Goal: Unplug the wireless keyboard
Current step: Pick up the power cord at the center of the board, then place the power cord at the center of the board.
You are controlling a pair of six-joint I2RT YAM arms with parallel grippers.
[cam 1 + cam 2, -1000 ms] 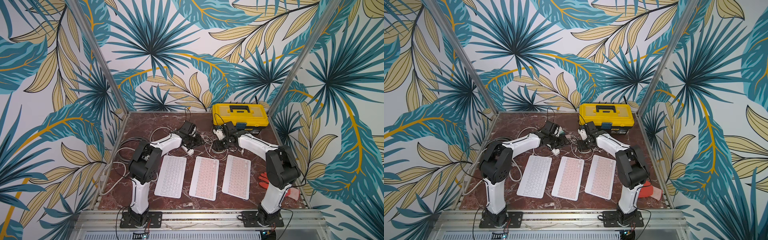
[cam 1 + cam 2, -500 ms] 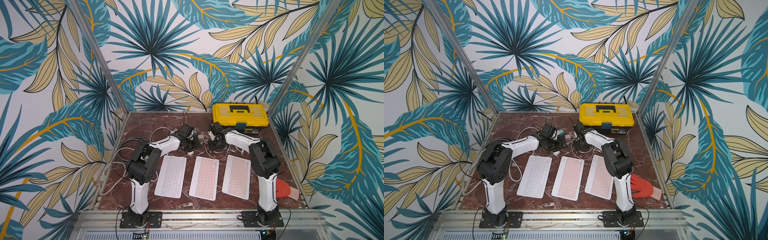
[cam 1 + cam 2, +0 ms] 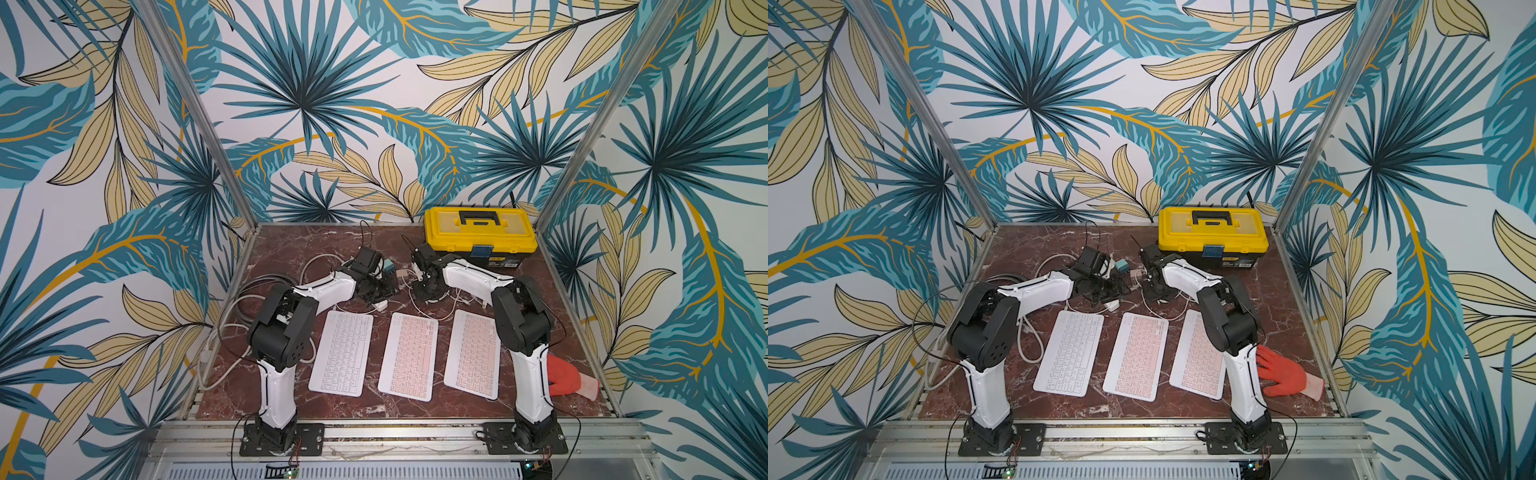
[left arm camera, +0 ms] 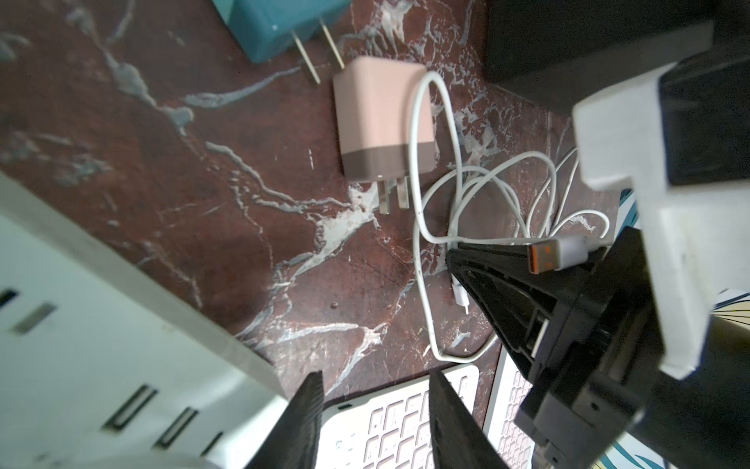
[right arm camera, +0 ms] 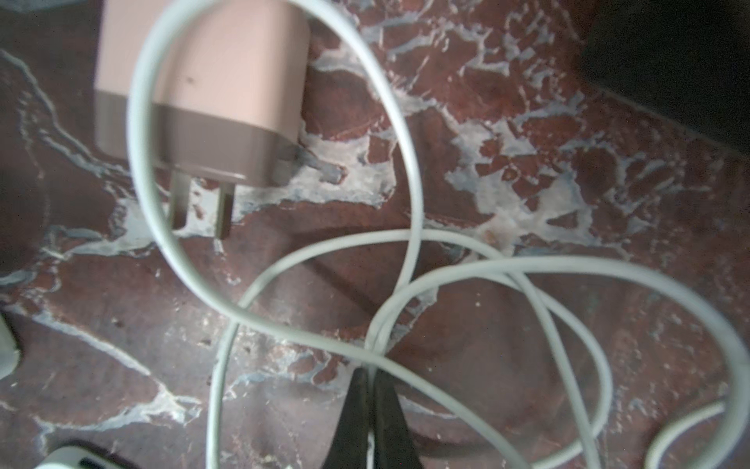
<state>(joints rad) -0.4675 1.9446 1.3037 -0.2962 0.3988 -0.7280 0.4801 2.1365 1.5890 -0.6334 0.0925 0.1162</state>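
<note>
**Pinched mid-cable, keyboard unbraced**

My right gripper [image 5: 370, 377] has its jaws closed tight on the white cable [image 5: 243, 320], somewhere along a loop rather than at a connector. The left gripper [image 4: 375, 373] hangs near the far edge of the keyboards, jaws about half apart with nothing between them. The three keyboards lie side by side at the front of the table [image 3: 291, 245]: a white keyboard [image 3: 343, 353], a middle pink keyboard [image 3: 409, 359] and a right pink keyboard [image 3: 473, 353]. In the left wrist view the cable curls down to the far edge of a pink one, but I cannot tell whether it is seated in a port there.

What worries me is pulling from this hold. With nothing bracing the keyboard, a tug would more likely drag it across the marble than free the plug, or the thin cable would slide through the jaws. The loops cross one another, and one passes over the pink charger [image 4: 381, 117] (prongs bare, lying flat). A lift could haul that charger along and knock the teal charger [image 4: 284, 24] just beside it. The orange-tongued USB plug [image 4: 556, 253] sits against my right gripper's fingers, plugged into nothing, and could snag there. I judge a grasp nearer the keyboard end safer, with the left jaws pinning the keyboard.
</note>
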